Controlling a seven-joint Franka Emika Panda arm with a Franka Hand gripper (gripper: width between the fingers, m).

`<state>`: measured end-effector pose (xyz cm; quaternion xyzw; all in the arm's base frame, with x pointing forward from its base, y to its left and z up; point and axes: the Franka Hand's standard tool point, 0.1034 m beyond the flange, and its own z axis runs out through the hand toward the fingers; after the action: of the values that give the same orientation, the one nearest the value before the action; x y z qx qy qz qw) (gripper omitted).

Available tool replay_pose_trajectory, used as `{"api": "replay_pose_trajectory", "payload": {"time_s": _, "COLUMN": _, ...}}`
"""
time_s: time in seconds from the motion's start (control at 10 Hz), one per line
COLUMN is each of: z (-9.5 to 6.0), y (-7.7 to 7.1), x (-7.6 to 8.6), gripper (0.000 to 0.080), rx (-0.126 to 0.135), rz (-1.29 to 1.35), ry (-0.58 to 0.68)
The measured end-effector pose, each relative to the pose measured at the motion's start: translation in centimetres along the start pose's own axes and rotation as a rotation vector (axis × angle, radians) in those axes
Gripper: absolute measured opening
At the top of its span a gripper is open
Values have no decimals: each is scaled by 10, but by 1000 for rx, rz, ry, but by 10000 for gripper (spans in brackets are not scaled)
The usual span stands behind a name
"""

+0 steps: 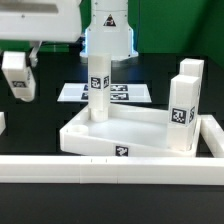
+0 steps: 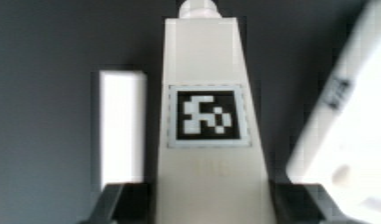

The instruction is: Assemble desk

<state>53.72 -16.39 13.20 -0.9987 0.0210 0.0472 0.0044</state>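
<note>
The desk top (image 1: pixel 140 128), a white tray with a raised rim, lies in the middle of the table. One white leg (image 1: pixel 98 88) stands upright in its far corner on the exterior view's left. Two more legs stand at its right end. My gripper (image 1: pixel 25 58) hangs above the table at the exterior view's left, shut on a fourth leg (image 1: pixel 15 75). In the wrist view that leg (image 2: pixel 208 90) runs away from my gripper (image 2: pixel 208 200) with its tag facing the camera. A dark finger (image 2: pixel 125 205) presses on each side.
A long white rail (image 1: pixel 100 170) runs along the front of the table. The marker board (image 1: pixel 128 95) lies behind the tray, before the robot base (image 1: pixel 108 30). A white strip (image 2: pixel 119 120) and a blurred white shape (image 2: pixel 338 100) flank the held leg.
</note>
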Motion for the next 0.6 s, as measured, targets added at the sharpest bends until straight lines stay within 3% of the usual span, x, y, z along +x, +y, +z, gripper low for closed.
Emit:
{"api": "replay_pose_trajectory", "payload": {"time_s": 0.2, "z": -12, "y": -11, "x": 9, "gripper": 291, "rx": 17, "rz": 55, "ry": 157}}
{"api": "replay_pose_trajectory", "payload": {"time_s": 0.3, "z": -16, "y": -16, "x": 9, "gripper": 291, "rx": 5, "rz": 67, "ry": 193}}
{"api": "replay_pose_trajectory", "payload": {"time_s": 0.6, "z": -15, "y": -1, "x": 11, "gripper": 291, "rx": -87, "rz": 43, "ry": 374}}
